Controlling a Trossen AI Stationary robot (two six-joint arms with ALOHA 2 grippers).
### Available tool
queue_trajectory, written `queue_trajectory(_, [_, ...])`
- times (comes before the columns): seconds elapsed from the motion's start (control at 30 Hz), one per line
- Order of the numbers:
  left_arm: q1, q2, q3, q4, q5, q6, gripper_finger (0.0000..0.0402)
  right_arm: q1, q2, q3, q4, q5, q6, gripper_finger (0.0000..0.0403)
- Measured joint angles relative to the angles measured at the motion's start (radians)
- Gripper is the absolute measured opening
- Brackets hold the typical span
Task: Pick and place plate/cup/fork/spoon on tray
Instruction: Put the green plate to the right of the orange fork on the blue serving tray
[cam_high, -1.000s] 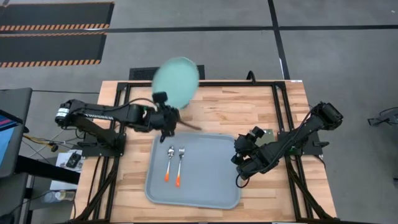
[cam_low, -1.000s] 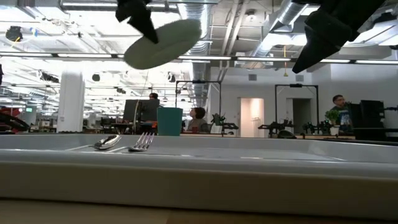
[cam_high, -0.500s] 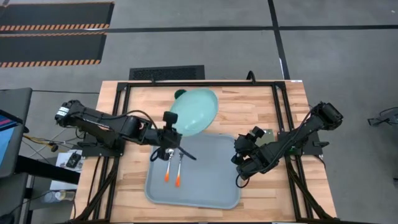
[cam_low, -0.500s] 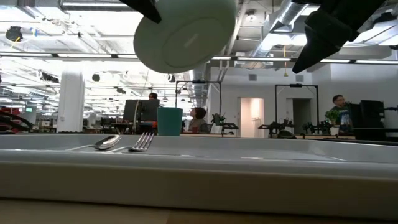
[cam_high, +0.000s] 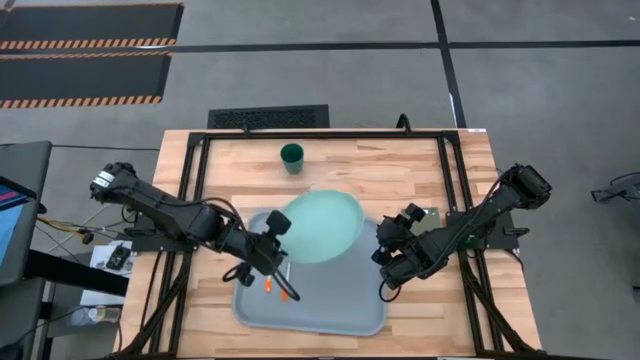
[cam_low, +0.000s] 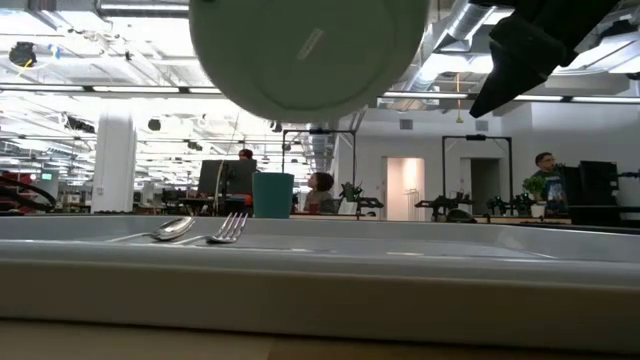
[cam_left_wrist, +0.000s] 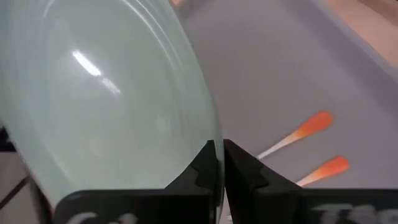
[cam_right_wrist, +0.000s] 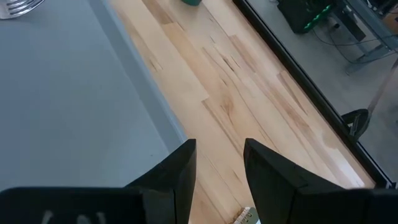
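Observation:
The pale mint-green plate (cam_high: 322, 225) hangs tilted above the far part of the blue-grey tray (cam_high: 340, 305), and its underside faces the low view (cam_low: 305, 55). My left gripper (cam_high: 274, 237) is shut on the plate's rim. The spoon (cam_low: 172, 228) and the fork (cam_low: 230, 227) lie in the tray. From above only their orange handles (cam_high: 276, 289) show beside the gripper. The dark teal cup (cam_high: 291, 156) stands on the table beyond the tray. My right gripper (cam_right_wrist: 217, 155) is open and empty above the tray's right rim. My left gripper pinches the plate's rim (cam_left_wrist: 214, 134) between its two fingers, one on the upper face and one on the underside, at the plate's left edge. The fingers come from the table's left, pointing steeply down. The plate is lifted clear of the tray and tilted.
Bare wood lies between the cup and the tray's far rim (cam_high: 300, 190) and along the tray's right side (cam_right_wrist: 205, 81). A small pad (cam_high: 432, 213) lies by the right arm. The tray's right half (cam_high: 350, 290) is bare. People stand in the room behind (cam_low: 545, 165).
My left gripper has carried the plate from above the table's far edge toward the near edge and a little to the right, to above the tray. The plate has tipped, so its underside now faces the low view. The cup has come into sight from above.

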Motion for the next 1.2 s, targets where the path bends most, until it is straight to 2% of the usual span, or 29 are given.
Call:
queue_trajectory(0.2, [-0.021,0.087,-0.003,-0.042,0.049,-0.002,0.0,0.0,-0.001,-0.022,0.03,0.0,0.002,0.0159])
queue_trajectory(0.43, [-0.04,0.204,-0.004,-0.121,0.013,0.058,0.0,0.005,0.0,-0.026,0.024,-0.003,0.007,0.0159])
queue_trajectory(0.7, [-0.066,0.242,0.006,-0.092,-0.077,0.133,0.0,0.034,-0.027,0.008,0.018,0.002,0.002,0.0159])
queue_trajectory(0.8, [-0.065,0.242,0.007,-0.046,-0.077,0.151,0.0,0.054,-0.072,0.048,0.017,0.07,-0.057,0.0159])
queue_trajectory(1.0, [-0.045,0.256,0.008,0.008,-0.053,0.181,0.0,0.12,-0.282,0.095,-0.055,0.355,-0.169,0.0153])
queue_trajectory(1.07, [-0.036,0.266,0.008,0.019,-0.042,0.183,0.0,0.139,-0.39,0.095,-0.09,0.389,-0.176,0.0149])
queue_trajectory(1.2, [-0.025,0.289,0.008,0.026,-0.025,0.22,0.0,0.178,-0.614,0.067,-0.116,0.391,-0.168,0.0139])
